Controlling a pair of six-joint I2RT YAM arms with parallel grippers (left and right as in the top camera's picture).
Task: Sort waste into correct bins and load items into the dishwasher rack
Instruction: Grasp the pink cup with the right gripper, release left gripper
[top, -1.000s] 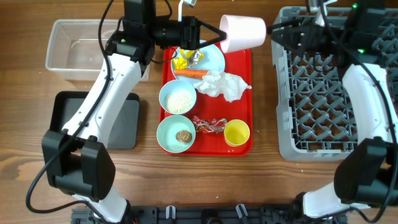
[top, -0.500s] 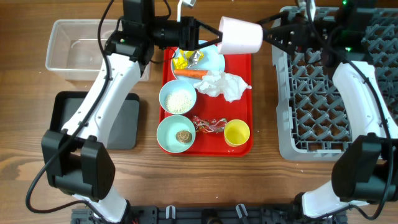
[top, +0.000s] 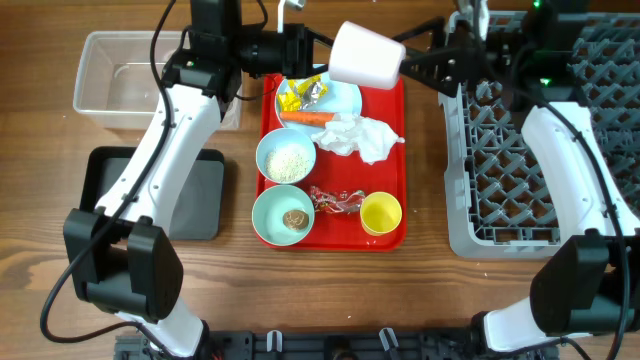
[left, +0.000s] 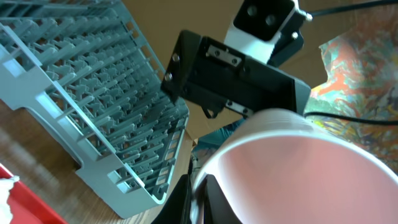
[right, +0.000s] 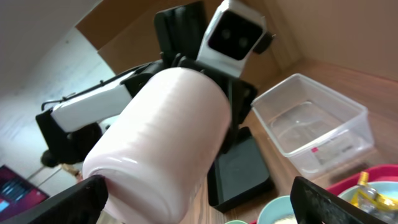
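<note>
Wood surface (top: 420, 300), looks like a handoff: left end effector (top: 328, 45) clamps the pink cup (top: 367, 55) above the red tray's (top: 390, 170) far edge. Right end effector (top: 415, 62) gapes just beside it, with the dishwasher rack (top: 520, 150) on its side.

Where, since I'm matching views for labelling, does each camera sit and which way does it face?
Overhead: fixed above, looking straight down on the red tray, dishwasher rack, left gripper and right gripper.
Left wrist: on the left arm, facing the rack past the pink cup pinched in its own fingers.
Right wrist: on the right arm, facing the cup and clear tub; its own open fingers frame the bottom corners.
Shared: all three show the pink cup; both wrist views show the opposite arm.
</note>
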